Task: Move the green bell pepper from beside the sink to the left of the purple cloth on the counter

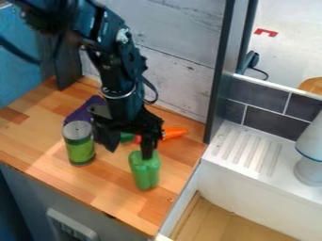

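Note:
The black gripper [129, 142] hangs over the wooden counter [37, 141] with its fingers spread apart. Its right finger overlaps the top of a green, lobed, bottle-like object [144, 172]; whether they touch, I cannot tell. Left of the gripper stands a green can [79, 143] with a silvery upper part. A purple item [82, 113] lies behind the can, partly hidden by the arm. Behind the right finger is an orange, carrot-like item [174, 133], with small red and green pieces partly covered by the gripper.
A dark upright post [220, 70] stands at the counter's back right corner. Farther right are a white ridged drainboard [245, 148] and a white and grey object [309, 155] standing on it. White boards [176, 70] form the wall behind the counter.

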`<state>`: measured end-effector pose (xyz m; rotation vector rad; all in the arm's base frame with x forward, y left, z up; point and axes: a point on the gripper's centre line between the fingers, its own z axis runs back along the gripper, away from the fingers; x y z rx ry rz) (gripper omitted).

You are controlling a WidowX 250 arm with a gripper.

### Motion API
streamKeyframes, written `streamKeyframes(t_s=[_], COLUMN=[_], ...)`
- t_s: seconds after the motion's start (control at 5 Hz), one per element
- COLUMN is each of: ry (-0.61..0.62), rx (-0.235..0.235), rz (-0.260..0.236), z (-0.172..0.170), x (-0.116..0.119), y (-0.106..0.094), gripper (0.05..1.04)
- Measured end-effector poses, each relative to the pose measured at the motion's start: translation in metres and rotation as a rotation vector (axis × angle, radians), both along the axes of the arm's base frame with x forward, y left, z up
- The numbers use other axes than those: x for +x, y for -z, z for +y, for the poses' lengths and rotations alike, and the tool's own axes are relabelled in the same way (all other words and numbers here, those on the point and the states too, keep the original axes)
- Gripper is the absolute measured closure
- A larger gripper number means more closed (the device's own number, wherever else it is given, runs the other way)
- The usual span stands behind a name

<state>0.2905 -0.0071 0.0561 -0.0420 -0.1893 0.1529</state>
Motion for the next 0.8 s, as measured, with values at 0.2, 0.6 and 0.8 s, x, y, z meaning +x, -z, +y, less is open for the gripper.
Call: streamKeyframes(t_s=[0.2,0.6,0.8], ry=[-0.003,-0.005,0.008], rx=[0.016,0.016,0.015], rz=[-0.003,0.005,0.007], z=[-0.001,-0.012,-0.017], x=[0.013,0.022,0.021], y=[0.007,0.014,0.014], gripper=[0.081,0.140,0.361])
